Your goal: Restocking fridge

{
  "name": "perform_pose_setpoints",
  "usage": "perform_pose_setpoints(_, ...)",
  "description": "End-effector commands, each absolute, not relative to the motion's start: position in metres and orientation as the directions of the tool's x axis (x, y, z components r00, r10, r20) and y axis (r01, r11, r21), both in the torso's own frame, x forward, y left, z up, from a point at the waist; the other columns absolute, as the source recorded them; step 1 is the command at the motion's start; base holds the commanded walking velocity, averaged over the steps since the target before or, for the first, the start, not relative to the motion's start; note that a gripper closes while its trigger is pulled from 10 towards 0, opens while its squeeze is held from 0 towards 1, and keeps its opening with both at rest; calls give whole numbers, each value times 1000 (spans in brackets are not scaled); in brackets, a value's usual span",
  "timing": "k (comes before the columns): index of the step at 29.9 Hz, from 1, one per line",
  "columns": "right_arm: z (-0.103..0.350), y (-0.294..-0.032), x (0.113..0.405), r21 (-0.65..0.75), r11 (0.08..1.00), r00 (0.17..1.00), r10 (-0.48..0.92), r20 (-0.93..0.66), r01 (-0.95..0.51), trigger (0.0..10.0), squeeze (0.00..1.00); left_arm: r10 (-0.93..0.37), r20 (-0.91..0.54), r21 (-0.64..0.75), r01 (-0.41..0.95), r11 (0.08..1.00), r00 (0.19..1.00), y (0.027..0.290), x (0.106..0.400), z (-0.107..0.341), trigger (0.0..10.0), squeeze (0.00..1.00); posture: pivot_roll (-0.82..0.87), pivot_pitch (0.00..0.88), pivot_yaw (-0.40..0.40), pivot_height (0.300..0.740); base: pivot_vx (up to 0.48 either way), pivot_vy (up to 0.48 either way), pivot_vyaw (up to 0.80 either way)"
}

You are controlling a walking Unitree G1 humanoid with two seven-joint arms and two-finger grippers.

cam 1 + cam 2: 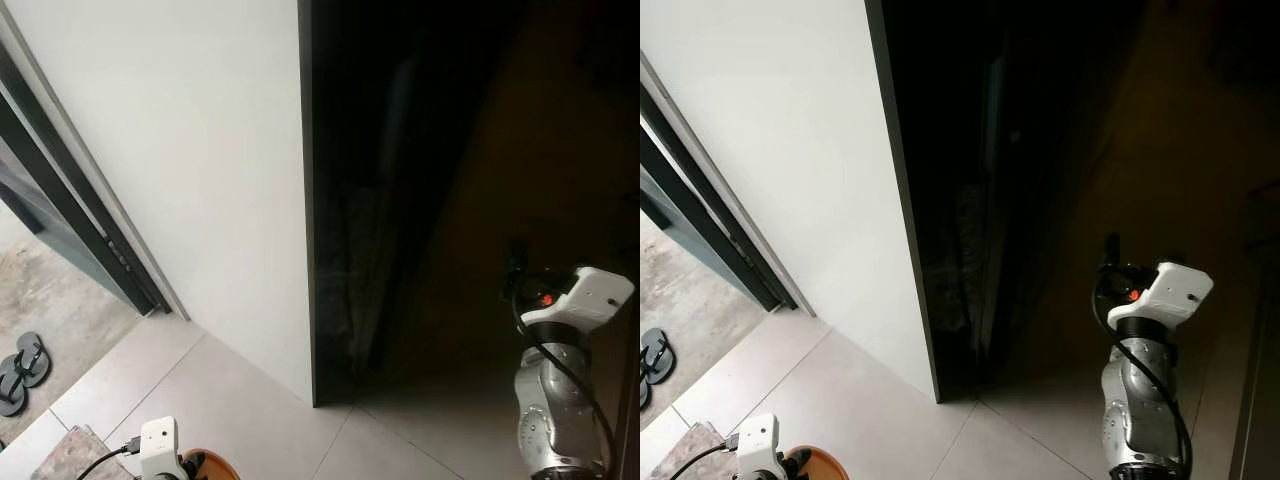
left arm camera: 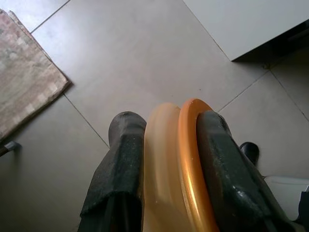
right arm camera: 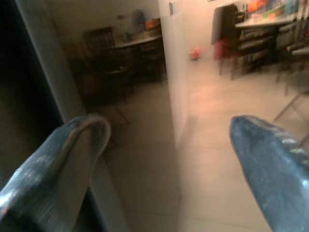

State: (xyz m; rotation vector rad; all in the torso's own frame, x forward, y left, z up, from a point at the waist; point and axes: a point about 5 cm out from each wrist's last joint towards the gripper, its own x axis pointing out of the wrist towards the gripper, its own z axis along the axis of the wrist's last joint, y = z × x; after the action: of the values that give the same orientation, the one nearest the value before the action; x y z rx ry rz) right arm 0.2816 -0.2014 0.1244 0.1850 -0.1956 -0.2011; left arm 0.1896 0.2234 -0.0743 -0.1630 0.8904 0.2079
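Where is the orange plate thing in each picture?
Left eye view: orange plate at the bottom edge, beside the left arm.
Right eye view: bottom-left corner.
Left wrist view: gripped edge-on between the left gripper fingers.
Right wrist view: not there.
Shared landmark: floor tiles.

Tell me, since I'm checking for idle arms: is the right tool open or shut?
Open. The right tool has its two black fingers spread wide apart, with bare floor showing between them and nothing held.

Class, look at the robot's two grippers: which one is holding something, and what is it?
The left gripper: its black fingers are clamped on the rim of an orange plate. The right gripper is open, fingers spread with nothing between them.
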Motion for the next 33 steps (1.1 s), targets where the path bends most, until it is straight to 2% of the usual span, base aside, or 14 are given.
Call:
perform_pose_setpoints(1,132,-183,279,152,980,973,-153,170,128,10000,0,109,-812,-39,-240,970,573,220,179,-81,10000,0,-57,76,13,740,0,0,0)
perform_pose_setpoints(3,134,-162,276,134,987,982,-106,153,85,10000,0,119,-812,-34,-250,968,571,219,178,-81,10000,0,-64,78,11,740,0,0,0)
perform_pose_setpoints(5,134,-159,274,149,985,986,-106,131,86,10000,0,121,-814,-28,-248,968,568,220,178,-81,10000,0,-59,84,15,740,0,0,0)
perform_pose_setpoints(20,143,-159,279,130,981,987,-153,47,146,10000,0,145,-809,2,-244,970,569,230,186,-76,10000,0,-52,94,15,740,0,0,0)
perform_pose_setpoints(33,146,-155,284,123,985,992,-122,32,118,10000,0,140,-815,6,-233,972,562,229,186,-76,10000,0,-50,92,15,740,0,0,0)
